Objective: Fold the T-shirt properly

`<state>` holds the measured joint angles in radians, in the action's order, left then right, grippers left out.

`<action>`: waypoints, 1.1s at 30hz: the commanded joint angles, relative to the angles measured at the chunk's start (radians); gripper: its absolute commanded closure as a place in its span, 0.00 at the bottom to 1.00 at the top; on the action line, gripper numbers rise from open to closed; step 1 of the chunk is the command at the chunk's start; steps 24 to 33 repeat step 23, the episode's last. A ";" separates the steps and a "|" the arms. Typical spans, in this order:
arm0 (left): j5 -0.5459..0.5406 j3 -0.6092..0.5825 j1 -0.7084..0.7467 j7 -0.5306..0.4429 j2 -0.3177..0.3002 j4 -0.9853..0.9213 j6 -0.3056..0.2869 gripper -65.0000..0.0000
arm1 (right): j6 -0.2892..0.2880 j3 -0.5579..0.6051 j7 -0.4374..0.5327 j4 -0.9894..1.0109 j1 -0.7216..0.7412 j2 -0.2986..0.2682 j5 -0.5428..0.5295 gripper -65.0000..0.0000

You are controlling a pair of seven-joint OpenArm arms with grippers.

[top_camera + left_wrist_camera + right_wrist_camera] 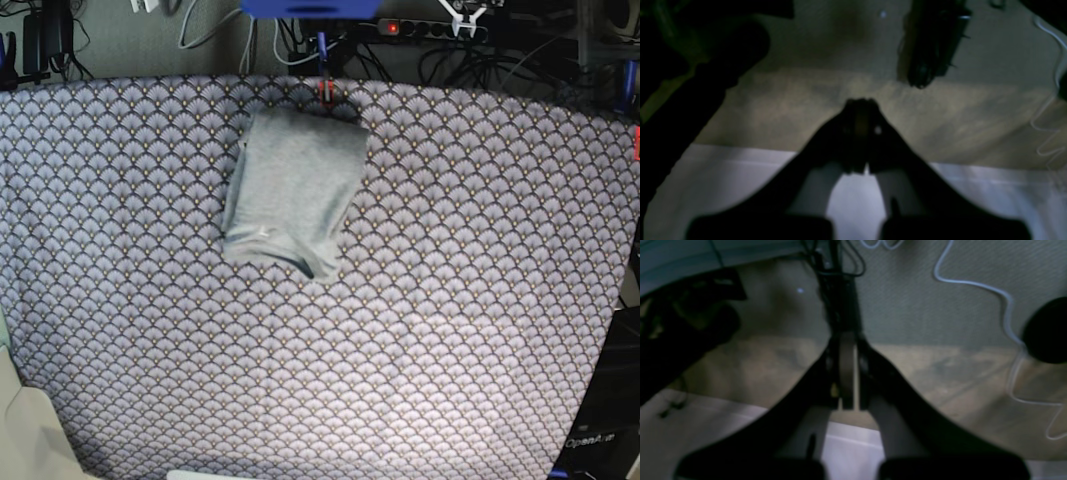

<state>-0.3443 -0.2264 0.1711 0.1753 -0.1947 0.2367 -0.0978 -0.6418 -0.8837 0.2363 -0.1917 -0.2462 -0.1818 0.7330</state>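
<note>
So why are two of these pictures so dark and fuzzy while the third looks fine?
Left wrist view: dim and blurred, the shut left claw a black silhouette. Right wrist view: equally murky, right claw soft-edged. Base view: evenly lit and sharp, the folded T-shirt and patterned cloth clear.

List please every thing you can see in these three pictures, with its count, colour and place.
T-shirt: one, light grey, folded into a compact bundle, far centre of the table.
Patterned cloth: one, purple-grey fan-scale, covering the table.
Power strip: one, dark, behind the table's far edge.
White cable: one, on the floor, right wrist view.
Left gripper: one, black, shut, empty.
Right gripper: one, black, shut, empty.
</note>
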 commanded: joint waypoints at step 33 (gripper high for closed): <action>-0.008 0.002 -0.253 -0.219 0.085 -0.237 0.010 1.00 | 0.483 0.125 0.071 0.151 0.129 0.075 -0.002 1.00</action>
